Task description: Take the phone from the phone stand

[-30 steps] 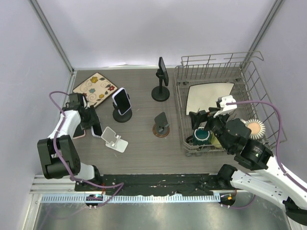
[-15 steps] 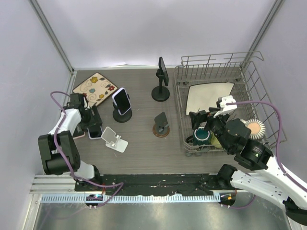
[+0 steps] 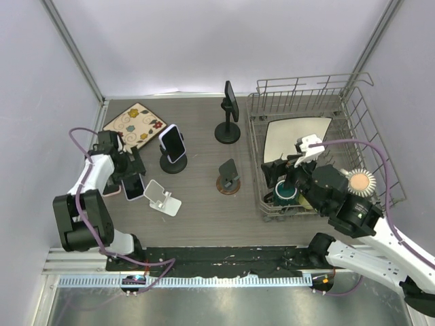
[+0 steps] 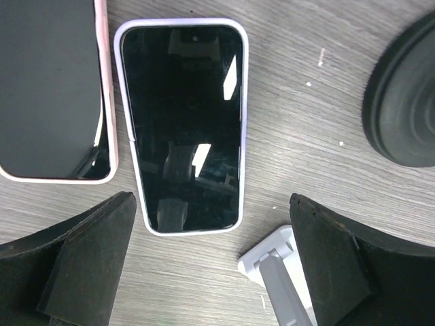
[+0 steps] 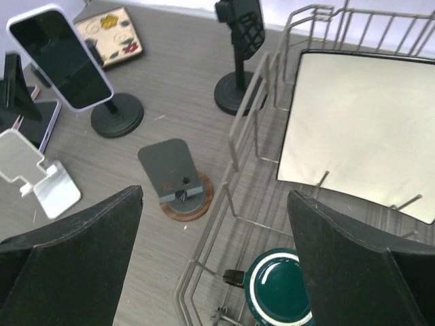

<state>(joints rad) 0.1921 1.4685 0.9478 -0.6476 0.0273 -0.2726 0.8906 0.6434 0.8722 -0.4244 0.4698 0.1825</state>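
Observation:
A lavender-cased phone (image 4: 183, 122) lies flat, screen up, on the table beside a pink-cased phone (image 4: 51, 88); in the top view the lavender phone (image 3: 133, 187) lies left of an empty white stand (image 3: 162, 197). My left gripper (image 4: 211, 265) is open and empty above the lavender phone's near end; it also shows in the top view (image 3: 130, 168). Another phone (image 3: 172, 143) sits on a black round-based stand (image 3: 172, 165), and a dark phone (image 3: 231, 100) sits on a tall stand. My right gripper (image 3: 282, 171) is open over the dish rack's left wall.
An empty grey stand on a wooden base (image 3: 229, 178) stands mid-table. The wire dish rack (image 3: 257, 146) holds a white plate (image 5: 360, 132) and a teal mug (image 5: 280, 288). A floral mat (image 3: 136, 125) lies at the back left.
My left gripper has opened wider. My right gripper has shifted slightly left.

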